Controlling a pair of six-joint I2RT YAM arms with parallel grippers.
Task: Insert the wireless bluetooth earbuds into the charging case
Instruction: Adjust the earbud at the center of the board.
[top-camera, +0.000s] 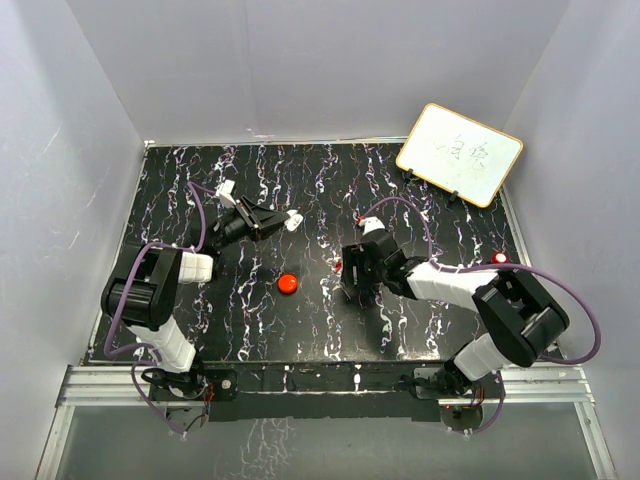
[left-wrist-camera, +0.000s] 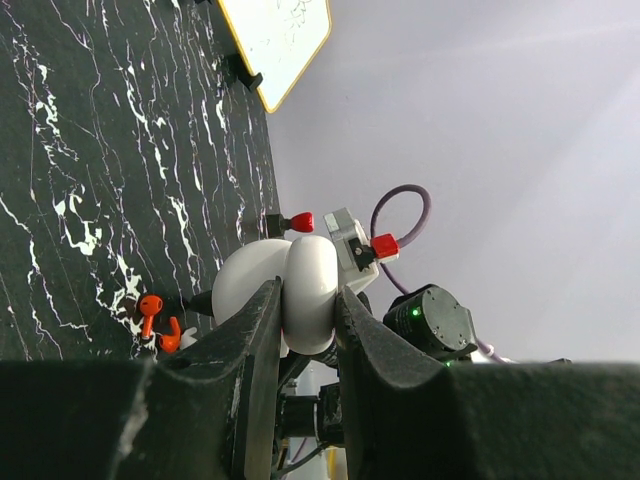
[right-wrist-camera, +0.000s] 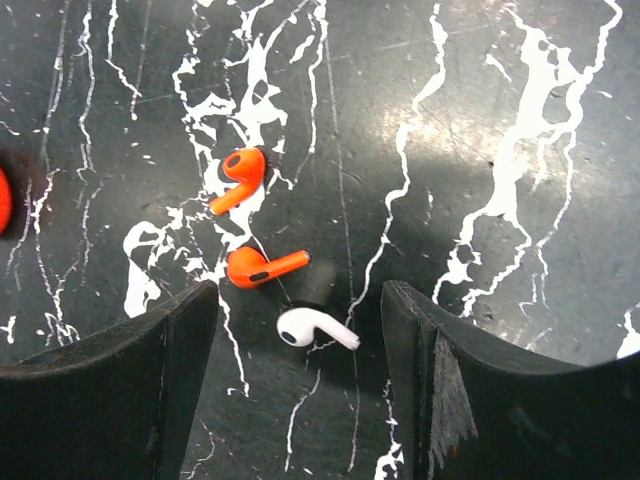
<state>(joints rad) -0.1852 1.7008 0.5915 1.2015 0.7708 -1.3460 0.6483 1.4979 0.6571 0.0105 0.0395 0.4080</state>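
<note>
Two tiny red earbuds (right-wrist-camera: 240, 168) (right-wrist-camera: 258, 267) lie on the black marbled table, with a white earbud (right-wrist-camera: 312, 328) beside them. My right gripper (right-wrist-camera: 300, 300) is open just above them, its jaws on either side of the white earbud. The earbuds also show in the left wrist view (left-wrist-camera: 150, 306). The round red charging case (top-camera: 288, 284) sits on the table left of my right gripper (top-camera: 347, 275), and its edge shows in the right wrist view (right-wrist-camera: 3, 200). My left gripper (top-camera: 280, 220) is shut on a white rounded object (left-wrist-camera: 308, 285), held above the table.
A small whiteboard with a yellow frame (top-camera: 460, 153) stands at the back right and also shows in the left wrist view (left-wrist-camera: 280, 40). Grey walls enclose the table (top-camera: 250, 330) on three sides.
</note>
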